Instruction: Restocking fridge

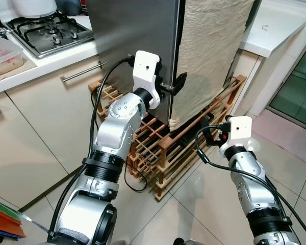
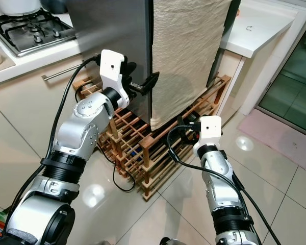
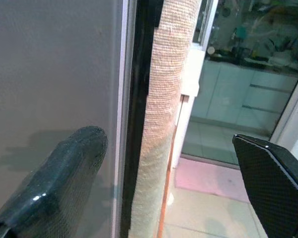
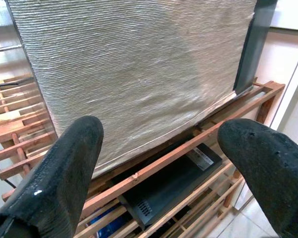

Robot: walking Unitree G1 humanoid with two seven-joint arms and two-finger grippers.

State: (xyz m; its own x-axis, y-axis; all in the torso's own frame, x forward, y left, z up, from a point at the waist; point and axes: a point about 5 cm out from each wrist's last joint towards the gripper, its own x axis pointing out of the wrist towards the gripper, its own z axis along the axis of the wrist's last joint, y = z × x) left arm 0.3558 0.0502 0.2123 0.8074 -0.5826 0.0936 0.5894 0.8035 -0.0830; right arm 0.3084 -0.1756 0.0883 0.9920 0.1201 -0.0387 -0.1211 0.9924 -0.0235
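Observation:
The grey steel fridge stands on a wooden slatted rack, and a beige woven cloth hangs over its side. My left gripper is open at the fridge's front corner. In the left wrist view one finger lies over the grey front and the other finger is out past the cloth edge. My right gripper is lower and open, pointing at the cloth's bottom hem and the rack, holding nothing.
A black flat box lies inside the rack under the fridge. A gas hob and a plastic food tub sit on the counter at left, above cabinet handles. A white counter and pink mat are at right.

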